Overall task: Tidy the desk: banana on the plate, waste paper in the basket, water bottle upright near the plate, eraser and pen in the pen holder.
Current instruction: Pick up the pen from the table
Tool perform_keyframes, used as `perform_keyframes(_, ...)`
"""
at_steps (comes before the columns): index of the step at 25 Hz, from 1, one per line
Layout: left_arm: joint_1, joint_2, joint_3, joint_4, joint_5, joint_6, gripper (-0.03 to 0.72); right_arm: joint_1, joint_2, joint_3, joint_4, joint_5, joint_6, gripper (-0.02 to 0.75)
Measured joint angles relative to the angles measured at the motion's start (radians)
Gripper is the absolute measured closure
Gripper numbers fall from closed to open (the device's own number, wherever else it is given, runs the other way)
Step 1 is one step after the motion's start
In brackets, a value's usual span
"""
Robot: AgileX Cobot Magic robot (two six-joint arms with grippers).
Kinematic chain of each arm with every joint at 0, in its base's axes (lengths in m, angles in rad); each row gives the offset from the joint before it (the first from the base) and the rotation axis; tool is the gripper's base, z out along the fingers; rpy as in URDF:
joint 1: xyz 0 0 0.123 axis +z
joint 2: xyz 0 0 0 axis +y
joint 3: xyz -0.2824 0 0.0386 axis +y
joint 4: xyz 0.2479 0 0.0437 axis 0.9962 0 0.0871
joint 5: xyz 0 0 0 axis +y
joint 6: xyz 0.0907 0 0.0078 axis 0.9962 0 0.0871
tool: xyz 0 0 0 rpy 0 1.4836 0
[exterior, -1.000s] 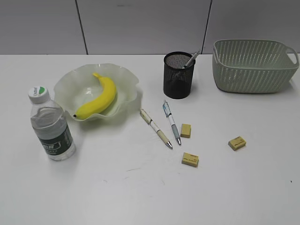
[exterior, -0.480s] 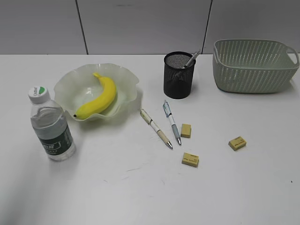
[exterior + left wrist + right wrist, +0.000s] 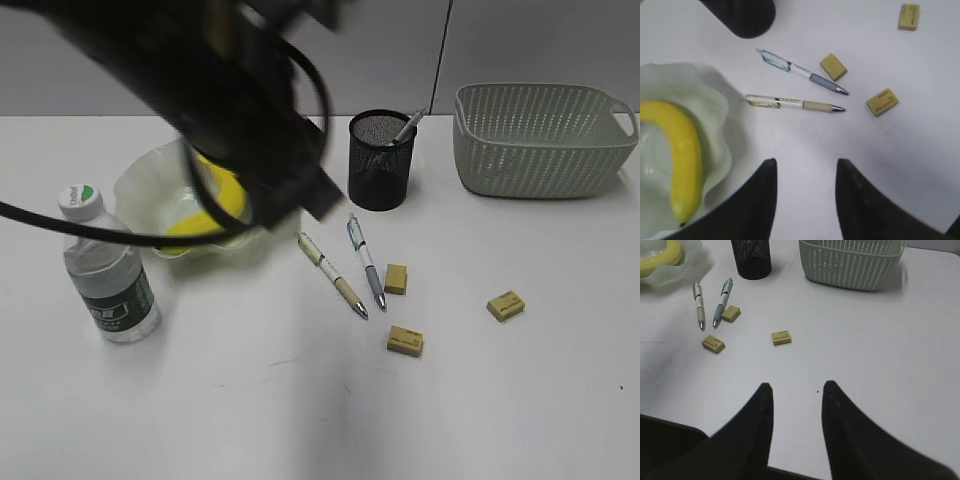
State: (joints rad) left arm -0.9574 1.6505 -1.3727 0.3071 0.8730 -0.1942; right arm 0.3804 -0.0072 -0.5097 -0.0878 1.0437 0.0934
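- On the desk (image 3: 300, 420): two pens (image 3: 334, 275) and three erasers (image 3: 405, 340) lie loose before the pen holder (image 3: 380, 160).
- Banana (image 3: 682, 150) rests in the plate (image 3: 715, 110); water bottle (image 3: 108, 270) upright beside it; basket (image 3: 540, 140) far right.
- Left gripper (image 3: 805, 175): jaws parted, empty, above the plate's edge.
- Right gripper (image 3: 796, 392): jaws parted, empty, over bare desk.

**What my surfaces look like**

My fingers (image 3: 760, 200) are matt black. Beneath me: the desk (image 3: 300, 410), smooth matt white; a frosted translucent plate (image 3: 715, 115); a glossy-skinned banana (image 3: 685, 150); a black mesh pen holder (image 3: 380, 160); a woven-look plastic basket (image 3: 540, 140).
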Motion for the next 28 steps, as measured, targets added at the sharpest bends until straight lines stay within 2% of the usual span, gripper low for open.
perform_keyframes(2,-0.029,0.115,-0.065,0.033,0.004,-0.112,0.34,0.0,0.0,0.0,0.0,0.0,0.0,0.467)
perform_keyframes(4,-0.019,0.18,-0.113,0.022,-0.03,-0.182,0.3,0.0,0.0,0.0,0.0,0.0,0.0,0.47)
perform_keyframes(10,0.095,0.273,-0.161,-0.12,-0.213,-0.406,0.279,0.0,0.0,0.0,0.0,0.0,0.0,0.47)
perform_keyframes(15,0.172,0.348,-0.162,-0.141,-0.268,-0.591,0.277,0.0,0.0,0.0,0.0,0.0,0.0,0.47)
perform_keyframes(25,0.154,0.518,-0.162,-0.15,-0.253,-0.825,0.312,0.0,0.0,0.0,0.0,0.0,0.0,0.47)
perform_keyframes(28,0.154,0.542,-0.162,-0.102,-0.25,-0.894,0.314,0.0,0.0,0.0,0.0,0.0,0.0,0.47)
